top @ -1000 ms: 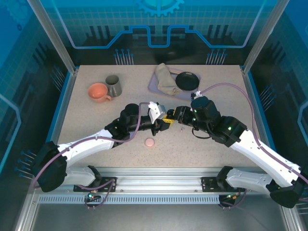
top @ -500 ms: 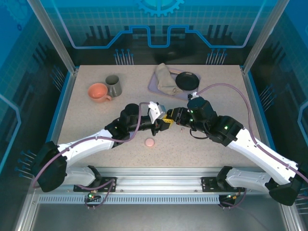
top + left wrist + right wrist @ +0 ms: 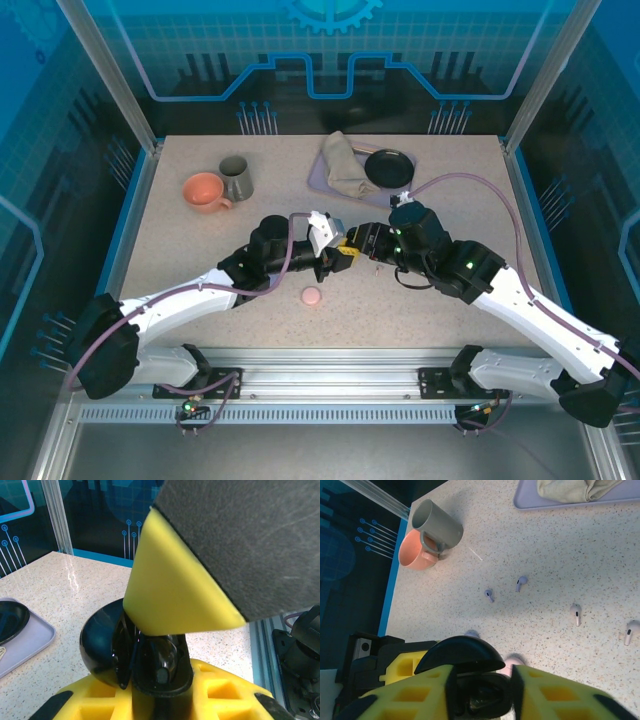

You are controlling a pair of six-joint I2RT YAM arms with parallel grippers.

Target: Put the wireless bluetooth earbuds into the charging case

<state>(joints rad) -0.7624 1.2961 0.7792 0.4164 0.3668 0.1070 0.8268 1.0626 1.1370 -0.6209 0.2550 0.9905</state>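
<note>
Right arm has edged left over the last second, nearer the left gripper (image 3: 336,258); the right gripper is now opening.

Left gripper pinches the open black charging case (image 3: 156,666), held above mid-table (image 3: 180,240). Right gripper (image 3: 482,690) has a finger on each side of the case. Whether it is pressing the case or carrying a bud I cannot tell, as the cavity is dark.

Lilac earbuds (image 3: 521,583) and pale earbuds (image 3: 576,614) lie loose on the table beyond.

Judgement: keep the case still and the lid clear, then lower the bud stem-first, straight into its socket.

Room: the mugs (image 3: 437,527) and tray (image 3: 522,500) are well apart. The only crowding is between the two grippers.
</note>
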